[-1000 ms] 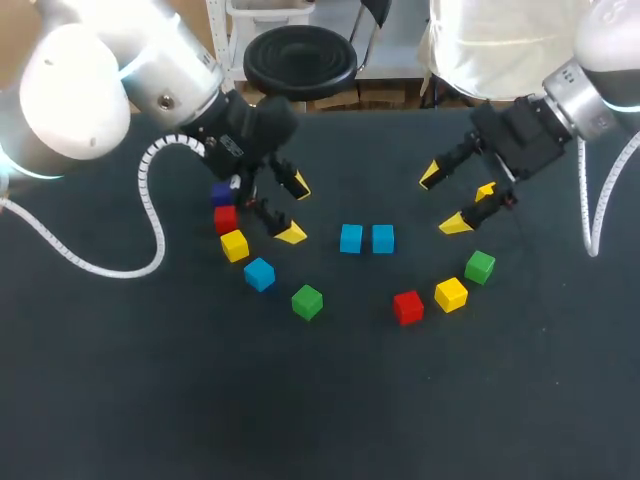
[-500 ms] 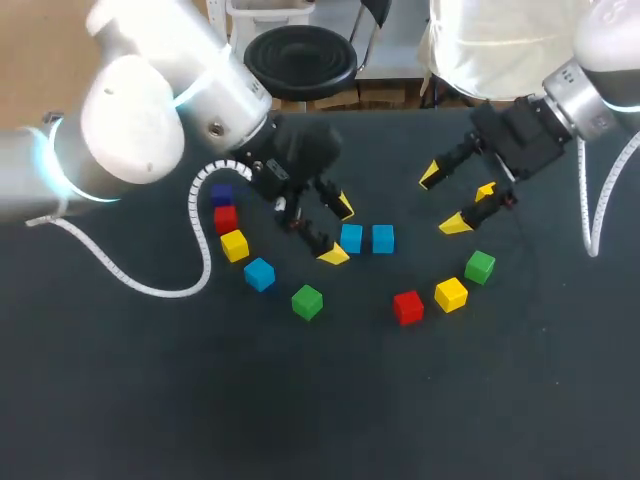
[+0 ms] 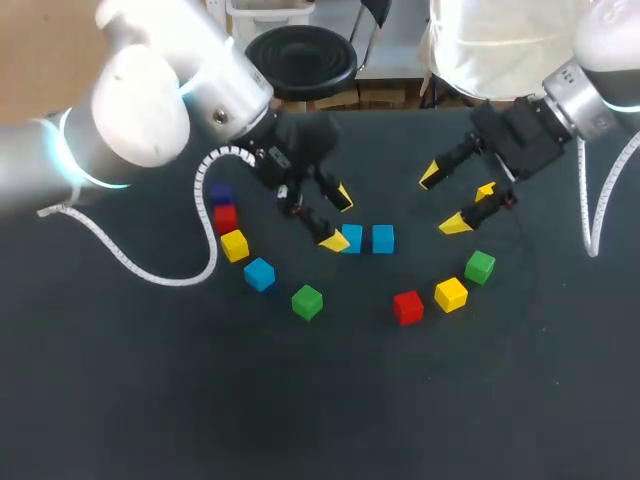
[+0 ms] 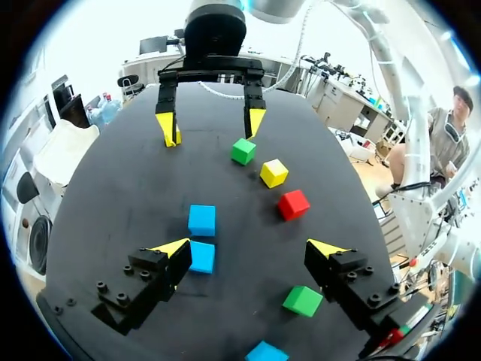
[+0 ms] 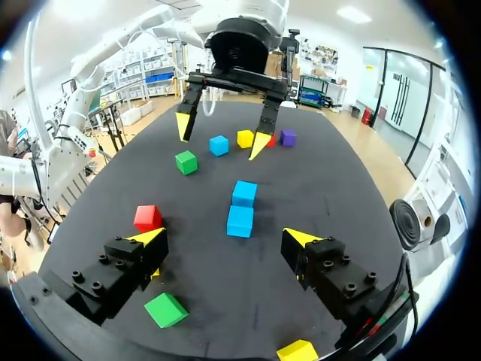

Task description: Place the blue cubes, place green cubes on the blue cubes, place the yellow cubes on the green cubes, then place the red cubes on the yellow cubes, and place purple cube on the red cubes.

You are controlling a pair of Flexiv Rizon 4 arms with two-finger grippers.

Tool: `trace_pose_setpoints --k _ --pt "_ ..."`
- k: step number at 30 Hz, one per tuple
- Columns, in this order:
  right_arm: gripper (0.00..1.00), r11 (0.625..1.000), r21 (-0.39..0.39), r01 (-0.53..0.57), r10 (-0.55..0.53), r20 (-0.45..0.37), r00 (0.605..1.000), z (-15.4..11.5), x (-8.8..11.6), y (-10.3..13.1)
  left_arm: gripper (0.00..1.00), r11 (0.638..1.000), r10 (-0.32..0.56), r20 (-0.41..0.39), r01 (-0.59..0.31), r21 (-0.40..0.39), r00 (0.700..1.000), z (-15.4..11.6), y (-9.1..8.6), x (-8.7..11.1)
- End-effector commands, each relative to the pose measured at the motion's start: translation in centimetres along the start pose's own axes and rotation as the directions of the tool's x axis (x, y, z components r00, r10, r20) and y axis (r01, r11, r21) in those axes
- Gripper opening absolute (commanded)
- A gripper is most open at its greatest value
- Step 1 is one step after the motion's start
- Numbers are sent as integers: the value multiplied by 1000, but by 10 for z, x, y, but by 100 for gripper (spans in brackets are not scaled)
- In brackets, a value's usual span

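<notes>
Two blue cubes [image 3: 351, 238] [image 3: 383, 238] lie side by side, slightly apart, at the table's middle. My left gripper [image 3: 339, 218] hangs open just left of them, one yellow tip at the left cube's edge; the left wrist view shows that cube [image 4: 200, 256] beside one finger of the gripper [image 4: 248, 248]. A third blue cube [image 3: 259, 273] and a green cube [image 3: 307, 301] lie at the front left. A purple cube [image 3: 222, 193], a red cube [image 3: 226, 218] and a yellow cube [image 3: 234, 245] line up at the left. My right gripper [image 3: 443, 200] is open above the right side, holding nothing.
At the right front lie a green cube [image 3: 480, 266], a yellow cube [image 3: 451, 294] and a red cube [image 3: 408, 307]. The right wrist view shows the blue pair [image 5: 240, 221] ahead of its gripper [image 5: 225, 237], with my left gripper [image 5: 221, 137] beyond.
My left arm has swung right, from beside the red and yellow cubes to the blue pair, its fingers still open. The right arm and all cubes have stayed put.
</notes>
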State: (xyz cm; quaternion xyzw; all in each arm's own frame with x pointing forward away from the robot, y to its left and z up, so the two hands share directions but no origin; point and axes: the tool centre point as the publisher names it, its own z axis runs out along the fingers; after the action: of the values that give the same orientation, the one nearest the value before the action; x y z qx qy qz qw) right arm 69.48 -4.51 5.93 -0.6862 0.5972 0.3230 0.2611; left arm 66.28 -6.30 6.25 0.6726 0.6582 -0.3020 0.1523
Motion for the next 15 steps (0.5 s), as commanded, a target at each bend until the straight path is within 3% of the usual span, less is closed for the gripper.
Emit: trace_pose_setpoints --k 1,13,15 --pt "100 1000 0 0 0 -1 1000 0 0 0 100 1000 2 -3 -2 13 1000 0 5 -1" --pt "100 1000 0 0 0 -1 1000 0 0 0 100 1000 2 -3 -2 13 1000 0 5 -1" --pt "100 1000 0 0 0 -1 1000 0 0 0 100 999 -44 21 44 -23 999 7 12 5"
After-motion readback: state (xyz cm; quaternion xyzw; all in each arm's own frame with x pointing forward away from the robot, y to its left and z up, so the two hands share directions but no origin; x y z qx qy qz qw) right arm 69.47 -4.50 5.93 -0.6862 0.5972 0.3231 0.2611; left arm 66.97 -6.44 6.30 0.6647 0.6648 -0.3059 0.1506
